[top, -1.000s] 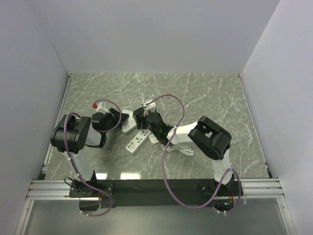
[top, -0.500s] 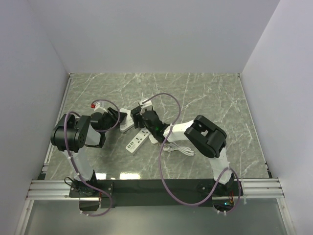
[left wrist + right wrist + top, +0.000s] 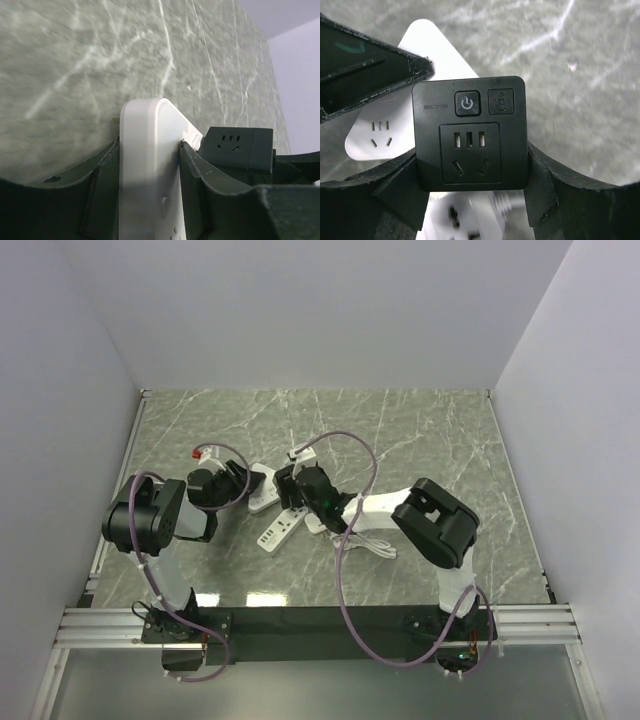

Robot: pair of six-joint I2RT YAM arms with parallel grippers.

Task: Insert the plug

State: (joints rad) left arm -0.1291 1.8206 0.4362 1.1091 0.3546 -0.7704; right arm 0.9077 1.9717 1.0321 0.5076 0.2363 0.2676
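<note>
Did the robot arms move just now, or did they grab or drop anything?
The right end effector, shut on the black plug, nudged toward the white power strip, then eased back to about where it began. Nothing was grabbed or let go. The left end effector kept gripping that strip, almost still, and the second strip lying nearby did not move.

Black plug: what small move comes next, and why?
Probably let go of the black smart plug, gripped by the right gripper, leaving it in the white power strip that the left gripper holds: it sits against the strip's face and looks plugged in.
</note>
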